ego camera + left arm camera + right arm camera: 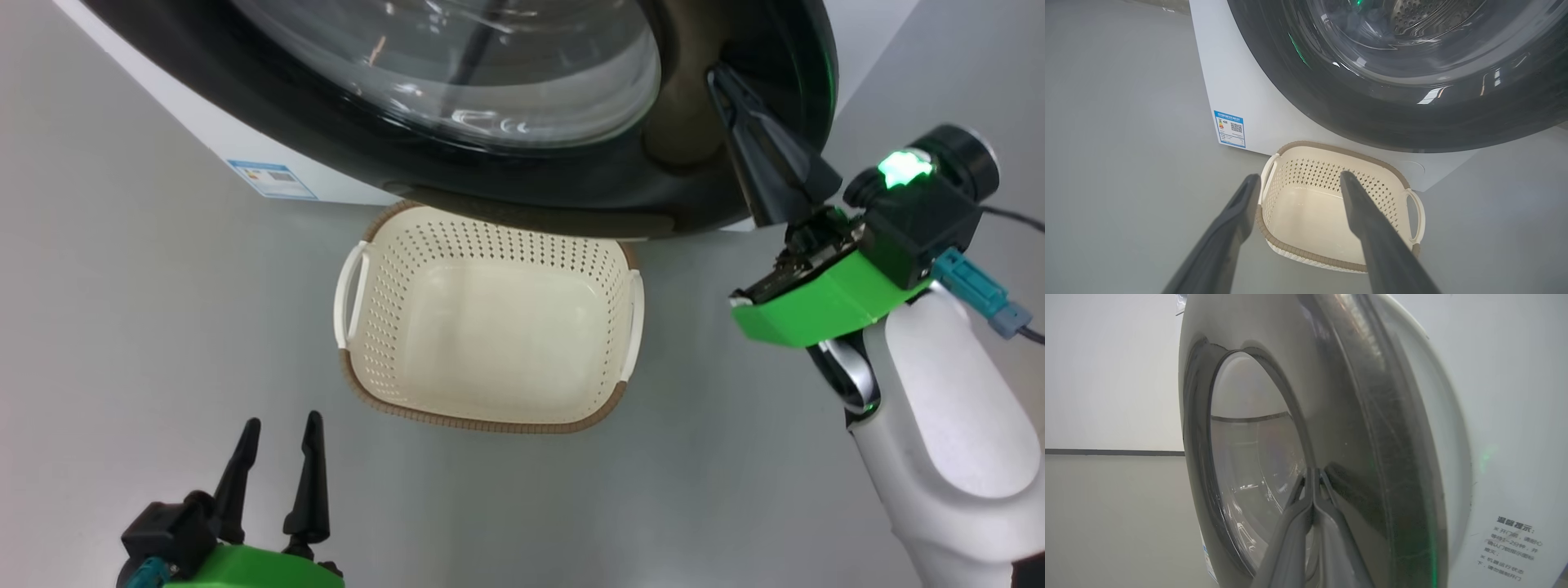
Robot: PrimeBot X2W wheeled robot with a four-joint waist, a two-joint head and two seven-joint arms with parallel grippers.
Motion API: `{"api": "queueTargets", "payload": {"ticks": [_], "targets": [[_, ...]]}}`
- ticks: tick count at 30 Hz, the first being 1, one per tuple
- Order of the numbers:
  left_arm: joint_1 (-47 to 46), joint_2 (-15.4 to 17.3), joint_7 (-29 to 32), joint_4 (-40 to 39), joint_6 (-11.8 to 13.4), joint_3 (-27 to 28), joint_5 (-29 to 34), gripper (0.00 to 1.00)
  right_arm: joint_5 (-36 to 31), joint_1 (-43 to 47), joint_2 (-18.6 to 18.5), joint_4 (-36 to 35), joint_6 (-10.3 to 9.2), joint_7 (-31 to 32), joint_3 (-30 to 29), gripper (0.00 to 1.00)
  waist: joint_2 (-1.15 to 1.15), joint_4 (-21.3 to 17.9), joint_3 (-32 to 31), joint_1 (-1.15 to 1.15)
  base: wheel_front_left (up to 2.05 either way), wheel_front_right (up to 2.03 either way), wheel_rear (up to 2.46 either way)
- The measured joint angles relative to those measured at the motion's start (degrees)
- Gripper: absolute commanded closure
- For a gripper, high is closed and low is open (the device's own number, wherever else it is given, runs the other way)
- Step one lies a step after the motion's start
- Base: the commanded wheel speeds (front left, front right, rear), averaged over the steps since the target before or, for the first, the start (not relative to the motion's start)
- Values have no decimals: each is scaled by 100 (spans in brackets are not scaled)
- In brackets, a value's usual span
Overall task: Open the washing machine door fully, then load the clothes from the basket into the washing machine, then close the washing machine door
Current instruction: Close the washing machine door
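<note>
Bare test room: grey floor, washing machine

A smooth, pale grey floor spreads across the room, matte and uniform in tone, catching faint, soft-edged shadows. At its far side, seen from the right wrist, a plain white wall rises, set off from the floor by a thin dark strip running level along its foot. The light is even and diffuse, slightly brighter on the wall than on the floor.
</note>
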Motion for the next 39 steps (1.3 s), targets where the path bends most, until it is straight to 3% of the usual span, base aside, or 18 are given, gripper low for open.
{"api": "queueTargets", "payload": {"ticks": [12,22,29,39], "targets": [[-101,-5,-1,-48,-26,-2,13,0,-51,-669,-208,35,0,0,246,100,0,-96,281,0,0,0,0],[-197,-10,-1,-94,-51,-70,-42,0,-88,-1549,-606,291,0,-1,409,100,0,-10,549,0,0,0,0],[-205,-10,-1,-73,-51,-118,-59,0,-189,-2022,-836,764,74,-58,447,100,0,67,537,0,0,0,0],[-206,-11,-1,14,-52,-111,-152,0,-261,-2167,-860,1137,75,-57,550,100,0,63,350,0,0,0,0]]}}
